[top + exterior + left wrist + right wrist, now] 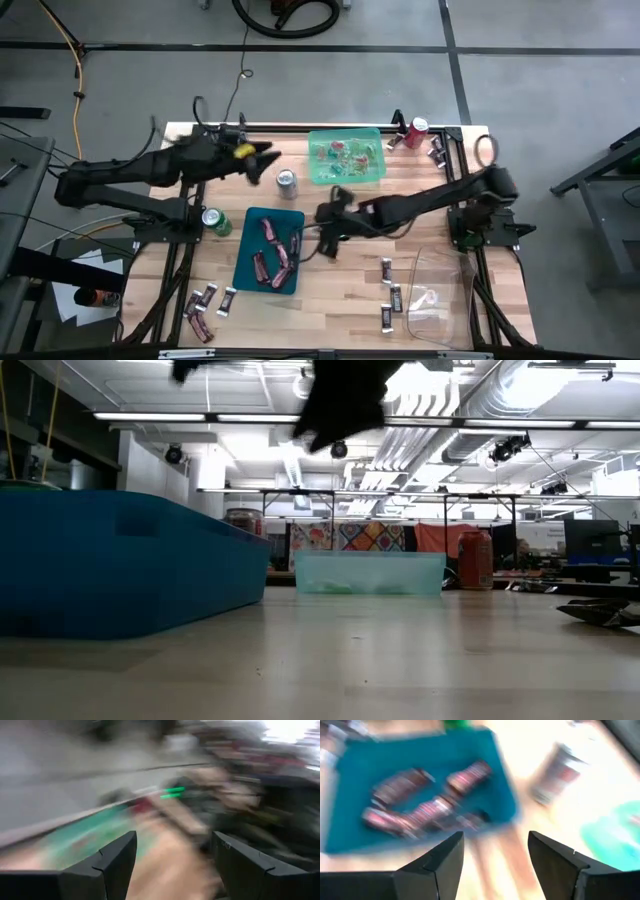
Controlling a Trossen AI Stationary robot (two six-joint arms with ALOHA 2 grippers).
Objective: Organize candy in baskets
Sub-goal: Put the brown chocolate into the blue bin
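Note:
The dark teal basket (268,250) holds several pinkish-red bars (415,805). The light green basket (347,157) at the far side holds green and red pieces. The clear basket (440,300) sits near the right front corner. Dark mini bars lie loose at the front left (205,305), near the clear basket (390,290) and at the far right (437,150). My left gripper (268,165) (173,837) is open and empty, raised beside the silver can (286,181). My right gripper (325,228) (496,837) is open and empty, above the table by the teal basket's right edge.
A red can (415,130) stands at the far right and a green can (215,220) left of the teal basket. Bare wood lies between the teal and clear baskets. In the low view the teal basket (120,565) fills the left and the green basket (370,572) stands behind.

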